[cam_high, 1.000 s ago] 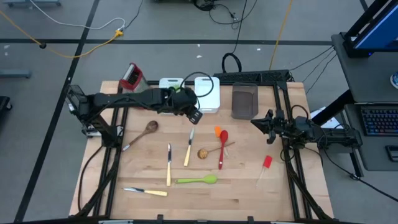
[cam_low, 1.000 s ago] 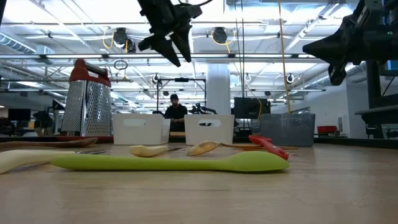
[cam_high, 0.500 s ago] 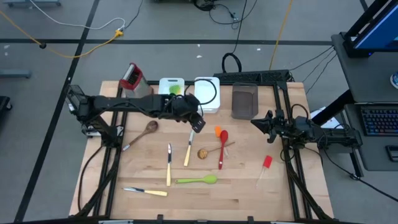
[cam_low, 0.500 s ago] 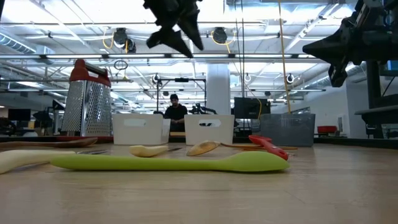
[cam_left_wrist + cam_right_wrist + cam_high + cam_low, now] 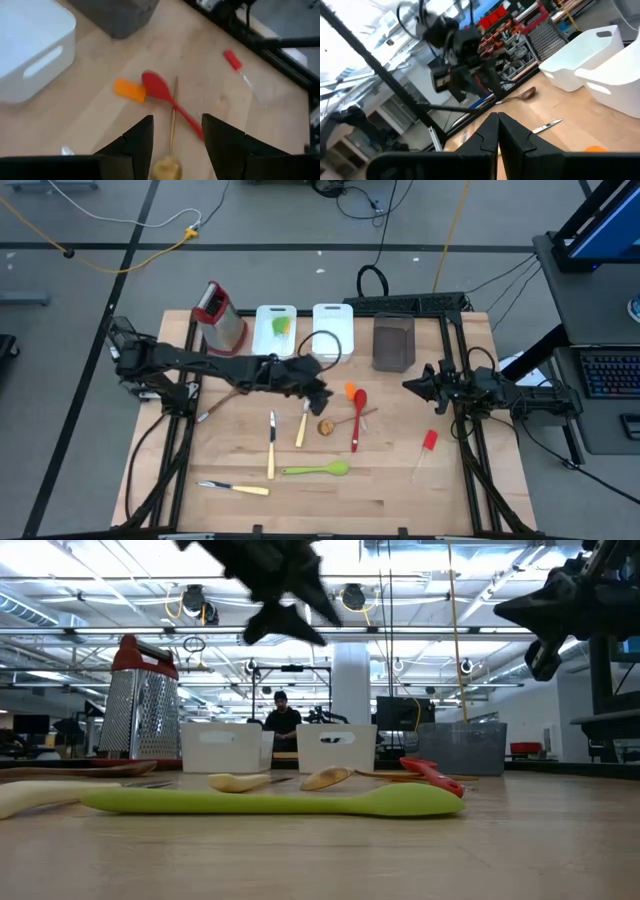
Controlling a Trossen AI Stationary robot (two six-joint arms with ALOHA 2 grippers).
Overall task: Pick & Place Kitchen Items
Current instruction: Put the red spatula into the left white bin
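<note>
The left gripper (image 5: 318, 392) is seen just below the middle of the high view, its fingers (image 5: 226, 145) spread apart with nothing between them, raised clear of the worktop (image 5: 390, 490). Directly below it in the left wrist view a wooden spoon (image 5: 169, 150) lies between the fingers, its bowl nearest the camera. Crossing that spoon's handle is a red spoon (image 5: 357, 418), and an orange spatula (image 5: 350, 391) lies touching the red spoon's bowl, just right of the gripper in the high view. A cream-handled knife (image 5: 303, 424) lies just below the gripper, a second knife (image 5: 271, 444) to its left, and a green spoon (image 5: 316, 470) lower still. A third knife (image 5: 234, 488) is found at lower left, and another wooden spoon (image 5: 228, 395) shows under the left arm. A red spatula (image 5: 427, 445) lies well apart at the right.

At the top of the worktop stand a grater (image 5: 217, 314), two white bins (image 5: 332, 328), the left one with something green inside, and a dark bin (image 5: 393, 343).

The right gripper (image 5: 410, 383) is held at the right edge, closed and empty.
</note>
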